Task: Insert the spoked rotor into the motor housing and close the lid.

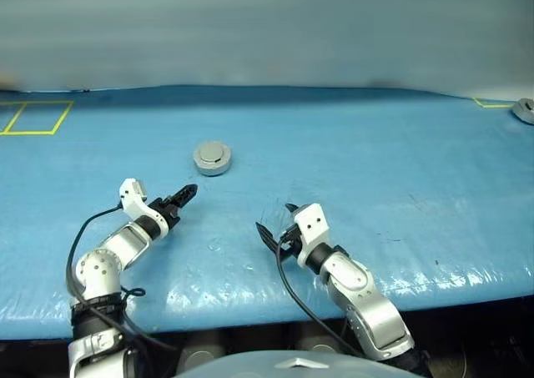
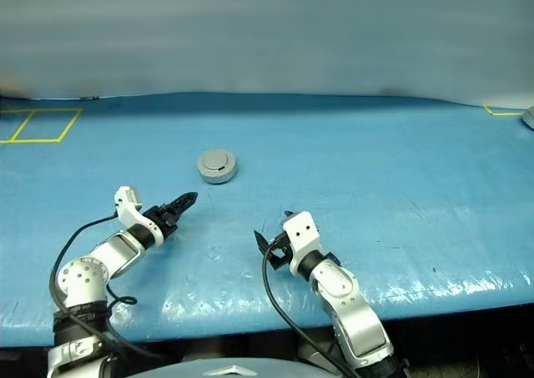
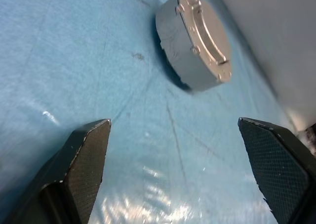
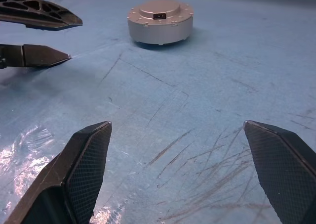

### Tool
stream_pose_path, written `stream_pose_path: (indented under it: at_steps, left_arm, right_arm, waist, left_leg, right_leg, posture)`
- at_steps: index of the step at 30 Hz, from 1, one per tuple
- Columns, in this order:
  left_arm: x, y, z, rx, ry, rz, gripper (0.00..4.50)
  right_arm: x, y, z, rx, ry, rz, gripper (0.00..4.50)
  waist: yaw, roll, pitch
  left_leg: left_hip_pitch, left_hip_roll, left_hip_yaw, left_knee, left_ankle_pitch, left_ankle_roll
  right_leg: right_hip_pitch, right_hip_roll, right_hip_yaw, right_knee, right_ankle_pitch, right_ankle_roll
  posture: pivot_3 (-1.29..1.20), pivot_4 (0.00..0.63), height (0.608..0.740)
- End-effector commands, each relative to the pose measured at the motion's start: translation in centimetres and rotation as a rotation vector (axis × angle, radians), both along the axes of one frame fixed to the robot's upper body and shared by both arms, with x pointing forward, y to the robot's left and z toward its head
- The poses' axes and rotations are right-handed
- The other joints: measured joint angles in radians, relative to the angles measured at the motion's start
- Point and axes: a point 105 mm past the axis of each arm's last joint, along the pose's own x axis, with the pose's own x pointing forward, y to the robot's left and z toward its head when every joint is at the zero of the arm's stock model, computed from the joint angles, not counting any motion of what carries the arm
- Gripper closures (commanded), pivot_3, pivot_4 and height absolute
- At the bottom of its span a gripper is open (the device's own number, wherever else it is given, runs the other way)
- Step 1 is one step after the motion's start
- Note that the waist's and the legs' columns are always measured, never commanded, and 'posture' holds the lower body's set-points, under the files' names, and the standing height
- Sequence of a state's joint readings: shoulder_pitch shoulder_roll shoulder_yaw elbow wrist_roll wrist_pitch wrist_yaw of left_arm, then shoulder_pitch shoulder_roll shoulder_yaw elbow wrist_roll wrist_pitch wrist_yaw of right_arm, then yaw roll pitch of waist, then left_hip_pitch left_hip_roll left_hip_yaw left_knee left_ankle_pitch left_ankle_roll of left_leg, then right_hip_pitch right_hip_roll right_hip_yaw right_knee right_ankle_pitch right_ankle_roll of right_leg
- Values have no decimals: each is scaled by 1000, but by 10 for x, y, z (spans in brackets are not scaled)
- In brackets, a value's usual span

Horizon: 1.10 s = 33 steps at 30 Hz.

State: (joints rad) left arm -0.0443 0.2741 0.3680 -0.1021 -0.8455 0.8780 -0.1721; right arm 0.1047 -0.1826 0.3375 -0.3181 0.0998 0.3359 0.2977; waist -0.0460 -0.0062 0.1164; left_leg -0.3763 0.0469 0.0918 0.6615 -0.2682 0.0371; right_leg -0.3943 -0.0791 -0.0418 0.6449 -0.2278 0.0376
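Right wrist view is showing the motor housing [image 4: 160, 22] sitting closed under its lid [image 4: 159, 9] on the blue table [image 4: 237, 110], well apart from left gripper [image 1: 185, 194] and right gripper [image 1: 275, 219], both gaping wide and carrying nothing, so assembly is looking finished and only backing away remains.

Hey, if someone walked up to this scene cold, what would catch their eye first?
Probably the round silver motor housing with its lid on, sitting alone on the blue table. Then the left gripper and right gripper, both open and holding nothing, nearer the front edge.
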Motion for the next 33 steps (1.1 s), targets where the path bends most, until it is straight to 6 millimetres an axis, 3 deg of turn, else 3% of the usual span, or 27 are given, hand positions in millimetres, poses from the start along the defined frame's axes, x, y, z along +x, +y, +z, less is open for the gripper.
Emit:
stream_pose_path:
  at_steps: [1,6,11,15,33]
  left_arm:
    - [-22,-1,-18,287,-29,-100,13]
    - [-26,-25,6,618,-375,-215,13]
    - [-27,-42,22,711,-595,-174,13]
    - [-28,-53,20,720,-643,-214,13]
    - [-24,-54,17,709,-659,-274,13]
  right_arm:
    - [1,1,16,28,-63,25,0]
    - [-1,-7,16,4,-94,35,0]
    - [-4,-15,14,26,-79,-20,0]
    - [-8,-13,12,35,-71,-31,0]
    - [-5,-20,14,24,-95,-67,0]
  waist:
    - [5,0,0]
    - [22,-1,1]
    - [42,-4,3]
    - [40,-3,4]
    - [36,-6,9]
  left_leg:
    - [0,0,0,-2,0,-1]
    - [-7,0,0,-7,-1,-2]
    - [-28,1,-3,-4,3,3]
    - [-33,1,-4,-1,1,5]
    - [-34,0,-6,3,2,7]
  right_leg:
    - [-1,0,0,0,0,-4]
    - [-10,0,0,-1,-2,-9]
    - [-22,0,-4,-2,-2,-9]
    - [-24,1,-6,-2,-3,-9]
    - [-22,7,-12,-2,-1,-4]
  posture:
    - [0,150,740]
    - [0,150,740]
    - [0,150,740]
    - [0,150,740]
    - [0,150,740]
